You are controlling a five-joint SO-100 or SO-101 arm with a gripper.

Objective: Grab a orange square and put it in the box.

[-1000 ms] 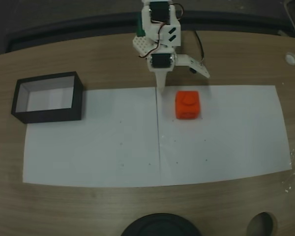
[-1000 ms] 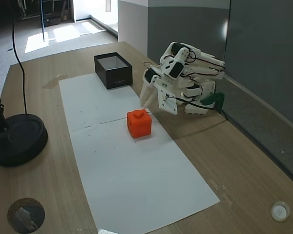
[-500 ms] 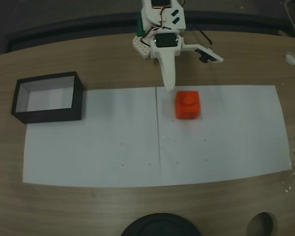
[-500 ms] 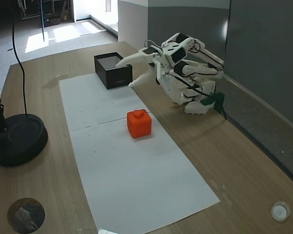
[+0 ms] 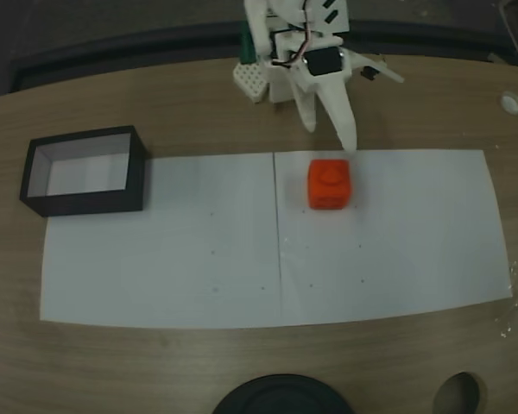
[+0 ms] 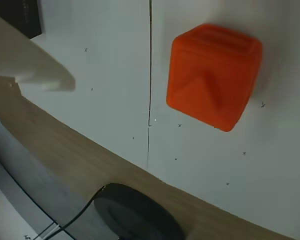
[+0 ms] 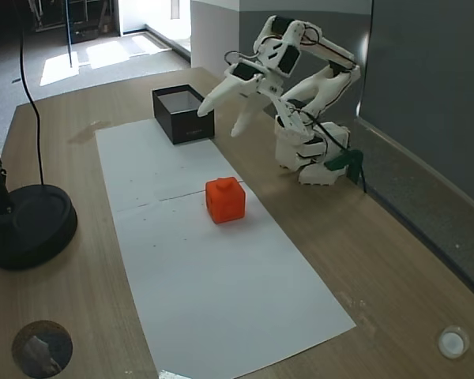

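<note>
Squarely on the white paper (image 5: 388, 250) sits the orange square (image 5: 330, 184), stud up, just right of the paper's centre crease in a fixed view. Above and behind it the fingers (image 7: 225, 112) hang spread apart, holding nothing. The box (image 5: 84, 170) stands well apart at the paper's left end, open side up. Risk, as I judge it — a descent off-centre would let one finger nudge the square and skate it across the smooth sheet. Room is generous: bare paper all round, and the bench (image 5: 198, 112) between square and box is unobstructed — only the black lamp base (image 7: 25, 226) sits off the near edge.
</note>
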